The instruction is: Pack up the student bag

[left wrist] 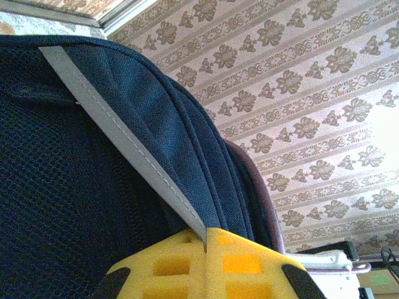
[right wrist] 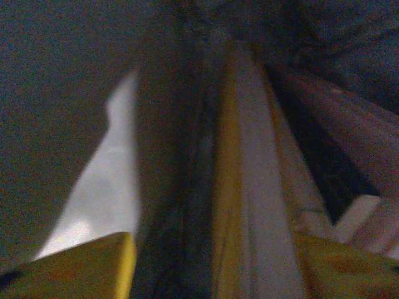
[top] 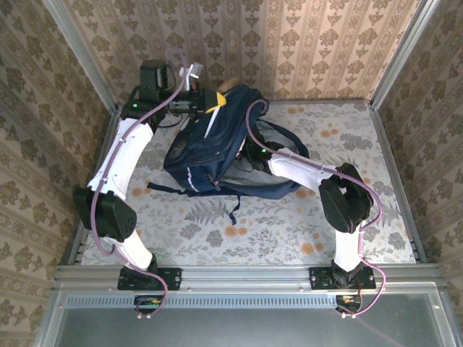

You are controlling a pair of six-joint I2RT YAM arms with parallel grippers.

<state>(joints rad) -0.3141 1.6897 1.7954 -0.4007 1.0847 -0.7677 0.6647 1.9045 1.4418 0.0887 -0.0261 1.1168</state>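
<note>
The student bag [top: 210, 163] lies slumped at the middle-back of the desk [top: 217, 231], its top towards the far wall. The left claw [left wrist: 206, 249] is clamped on the bag's upper edge, pinching navy fabric and a grey stripe, seemingly to hold the opening up. The right claw [right wrist: 215, 243] is deep inside the dark interior, its fingers apart either side of a pale, yellow-edged flat thing [right wrist: 249, 187]; whether it grips it, I cannot tell. The step looks like seating an item inside. Next, the right arm would need a straight withdrawal without snagging the fabric.
</note>
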